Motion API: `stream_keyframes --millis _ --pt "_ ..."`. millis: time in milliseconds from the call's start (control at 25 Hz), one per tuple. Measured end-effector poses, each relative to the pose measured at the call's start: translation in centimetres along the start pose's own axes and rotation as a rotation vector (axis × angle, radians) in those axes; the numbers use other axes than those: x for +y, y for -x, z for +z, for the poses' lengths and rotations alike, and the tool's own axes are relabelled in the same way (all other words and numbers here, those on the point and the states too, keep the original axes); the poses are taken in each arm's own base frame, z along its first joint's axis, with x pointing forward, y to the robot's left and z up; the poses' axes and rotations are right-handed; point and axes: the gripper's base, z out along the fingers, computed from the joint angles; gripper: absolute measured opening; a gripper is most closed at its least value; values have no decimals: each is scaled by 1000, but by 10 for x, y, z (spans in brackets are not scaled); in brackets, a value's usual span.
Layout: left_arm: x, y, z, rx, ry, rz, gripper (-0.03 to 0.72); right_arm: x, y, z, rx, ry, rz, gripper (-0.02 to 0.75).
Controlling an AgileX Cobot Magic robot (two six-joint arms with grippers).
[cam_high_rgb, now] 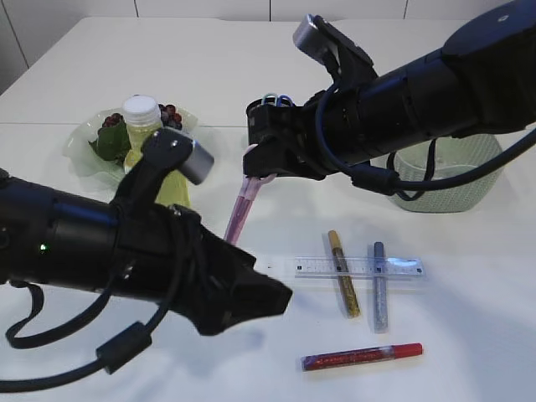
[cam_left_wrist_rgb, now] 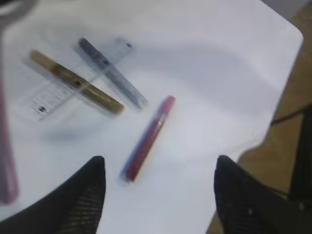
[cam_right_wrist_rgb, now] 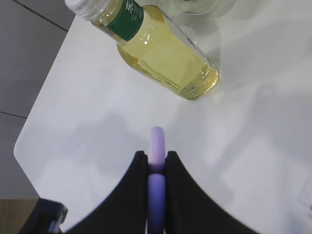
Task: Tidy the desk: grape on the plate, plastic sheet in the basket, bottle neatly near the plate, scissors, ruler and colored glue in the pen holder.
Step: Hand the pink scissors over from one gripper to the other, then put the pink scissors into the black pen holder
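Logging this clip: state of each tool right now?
Left tool: open, holding nothing.
Right tool: shut on the pink glue pen.

The bottle (cam_right_wrist_rgb: 161, 53) carries a green label with one white Chinese character.

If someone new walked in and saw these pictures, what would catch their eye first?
Most likely the right gripper, mid-table, fingers shut on a pink-purple glue pen hanging from it. Below to the right, gold and silver glue pens lie across a clear ruler, a red one nearer. The left gripper hovers open to the left of that red one.
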Motion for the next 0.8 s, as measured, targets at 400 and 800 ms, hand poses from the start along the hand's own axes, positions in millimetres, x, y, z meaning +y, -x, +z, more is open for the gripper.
stream_keyframes --millis 400,800 --pt "13 -14 -5 157 80 -151 459 -4 1 -2 0 -13 -5 54" --pt "31 -10 -11 107 193 -203 446 -25 20 -18 -64 -53 21 54"
